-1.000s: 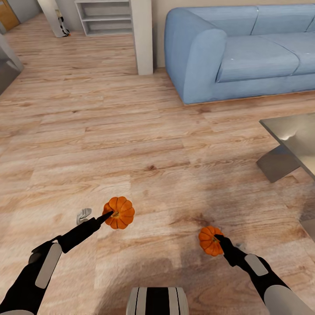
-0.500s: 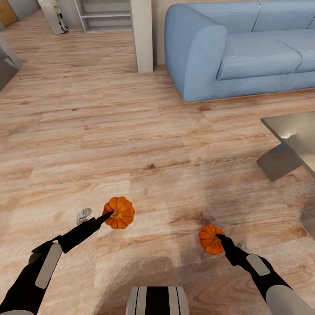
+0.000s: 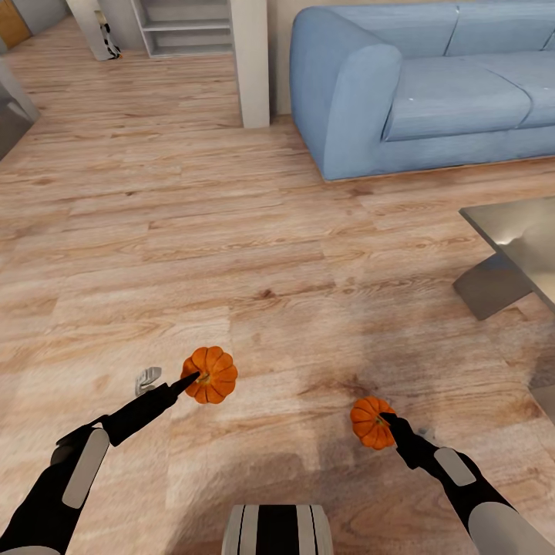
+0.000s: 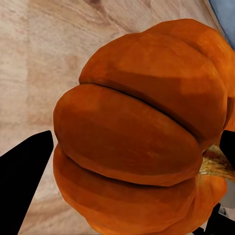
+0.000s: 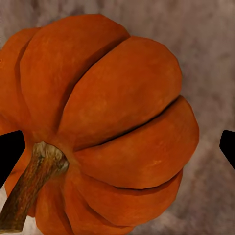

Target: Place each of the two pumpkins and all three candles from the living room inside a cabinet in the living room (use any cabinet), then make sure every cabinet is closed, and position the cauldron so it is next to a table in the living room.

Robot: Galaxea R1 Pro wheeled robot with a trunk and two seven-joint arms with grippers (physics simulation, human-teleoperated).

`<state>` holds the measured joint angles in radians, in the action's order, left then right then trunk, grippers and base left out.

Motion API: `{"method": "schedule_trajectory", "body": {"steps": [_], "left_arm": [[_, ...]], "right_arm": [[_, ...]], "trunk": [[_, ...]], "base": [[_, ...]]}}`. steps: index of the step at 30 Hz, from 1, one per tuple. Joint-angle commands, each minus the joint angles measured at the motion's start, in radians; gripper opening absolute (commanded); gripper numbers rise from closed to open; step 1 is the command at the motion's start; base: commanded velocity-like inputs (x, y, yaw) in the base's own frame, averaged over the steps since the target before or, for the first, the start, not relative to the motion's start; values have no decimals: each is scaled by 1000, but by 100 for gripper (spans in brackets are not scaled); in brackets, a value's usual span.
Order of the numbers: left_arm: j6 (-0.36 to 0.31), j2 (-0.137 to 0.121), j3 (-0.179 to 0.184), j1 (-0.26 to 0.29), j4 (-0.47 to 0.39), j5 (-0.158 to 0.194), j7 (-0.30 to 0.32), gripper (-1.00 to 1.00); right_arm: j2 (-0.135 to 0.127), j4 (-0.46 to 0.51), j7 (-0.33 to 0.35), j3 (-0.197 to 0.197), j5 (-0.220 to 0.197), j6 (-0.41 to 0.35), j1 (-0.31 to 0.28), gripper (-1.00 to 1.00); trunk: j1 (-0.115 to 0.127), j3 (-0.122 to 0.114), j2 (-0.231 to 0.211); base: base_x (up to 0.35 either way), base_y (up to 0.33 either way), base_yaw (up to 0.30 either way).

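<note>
**Two pumpkins aloft, no cabinet in sight**

The robot stands on the plank floor (image 3: 231, 231) of the living room with a pumpkin at the tip of each arm. The left gripper (image 3: 189, 379) has its jaws closed on the left pumpkin (image 3: 210, 374); from the left wrist view the dark fingertips (image 4: 24, 171) sit on either side of the ribbed orange body (image 4: 142, 132). The right gripper (image 3: 385, 420) clamps the right pumpkin (image 3: 371, 422) the same way, stem (image 5: 32, 183) angled off to one side, fingertips at the edges of that view. Both fruits appear to hang above the boards, judging by the shadows under them.

The blue sofa (image 3: 432, 85) lies ahead to the right, and a corner of the glass table (image 3: 516, 231) pokes in at the right edge. There is a small pale thing just beside the left arm (too small to tell what it is).

The risk, I'd judge, lies in the travel. The grips look like they bite round, ribbed flanks, so a sharp turn or jolt of the base could let a pumpkin slip and roll away. Swinging wide on the right could also clip the table corner.
</note>
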<state>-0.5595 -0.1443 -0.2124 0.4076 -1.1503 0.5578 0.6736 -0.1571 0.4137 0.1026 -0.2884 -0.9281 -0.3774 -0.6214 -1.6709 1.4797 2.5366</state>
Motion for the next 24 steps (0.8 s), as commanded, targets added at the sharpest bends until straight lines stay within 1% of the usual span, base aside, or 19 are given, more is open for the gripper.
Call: {"method": "schedule_trajectory", "body": {"steps": [1, 10, 17, 24], "left_arm": [[-7, 0, -1, 0, 0, 5, -1, -100], [-7, 0, -1, 0, 0, 4, -2, -100], [-6, 0, -1, 0, 0, 5, -2, -100], [-7, 0, -1, 0, 0, 4, -2, -100]], "right_arm": [[1, -1, 0, -5, 9, -6, 0, 100], [1, -3, 0, -5, 10, -7, 0, 100], [1, -1, 1, -5, 12, -28, -1, 100], [1, -1, 1, -3, 12, -33, -1, 100]], "trunk": [[0, 1, 0], [0, 1, 0], [0, 1, 0], [0, 1, 0]], "base": [[10, 0, 0], [2, 0, 0], [0, 0, 0], [92, 25, 0]]}}
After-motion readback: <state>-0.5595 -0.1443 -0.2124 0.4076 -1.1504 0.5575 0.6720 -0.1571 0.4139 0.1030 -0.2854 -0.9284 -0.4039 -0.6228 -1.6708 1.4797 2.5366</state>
